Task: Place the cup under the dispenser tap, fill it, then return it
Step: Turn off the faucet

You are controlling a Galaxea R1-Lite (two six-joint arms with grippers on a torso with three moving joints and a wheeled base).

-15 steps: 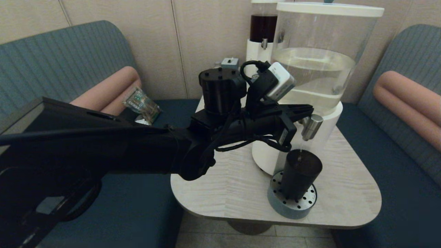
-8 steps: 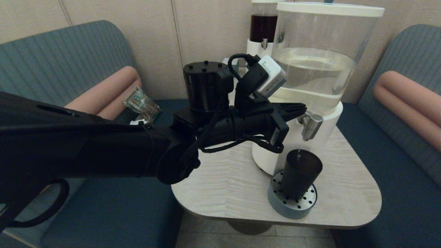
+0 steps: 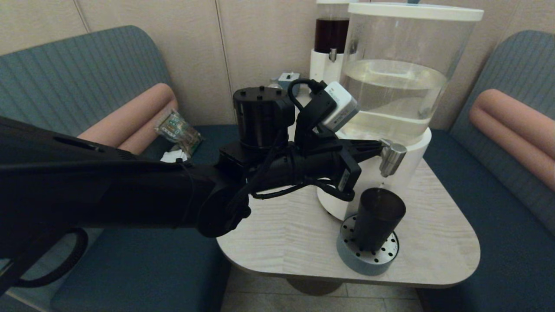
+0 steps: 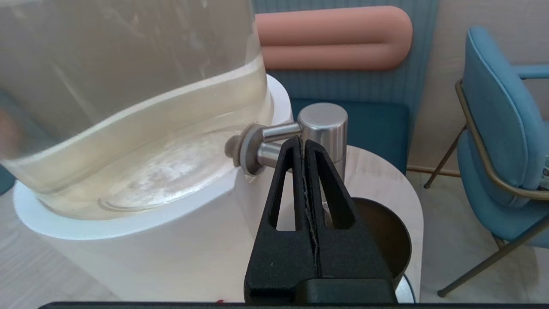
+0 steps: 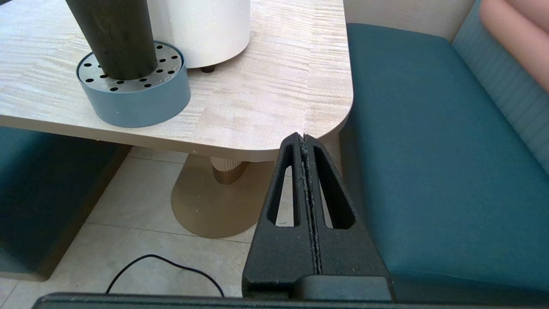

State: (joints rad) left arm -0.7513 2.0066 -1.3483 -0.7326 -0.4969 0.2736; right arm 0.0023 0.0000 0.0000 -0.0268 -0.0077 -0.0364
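Observation:
The black cup (image 3: 376, 222) stands upright on a round perforated drip tray (image 3: 367, 260), directly under the brushed-steel dispenser tap (image 3: 392, 157) of the large clear-tank dispenser (image 3: 396, 82). A thin stream falls from the tap into the cup. My left gripper (image 3: 378, 146) is shut and empty, its tips touching the tap's side; in the left wrist view the gripper (image 4: 301, 139) sits against the tap (image 4: 322, 126), with the cup's mouth (image 4: 381, 234) below. My right gripper (image 5: 303, 137) is shut, parked low beside the table's near right corner. It is out of the head view.
A smaller dark-liquid dispenser (image 3: 330, 41) stands behind the large one. A small grey box (image 3: 288, 78) sits at the table's back. A wrapped packet (image 3: 178, 129) lies on the left bench. The table edge (image 5: 240, 150) and blue bench seat (image 5: 429, 150) flank the right gripper.
My left arm drew back left a little, then lowered its shut tips onto the tap's side. The cup has stayed in place.

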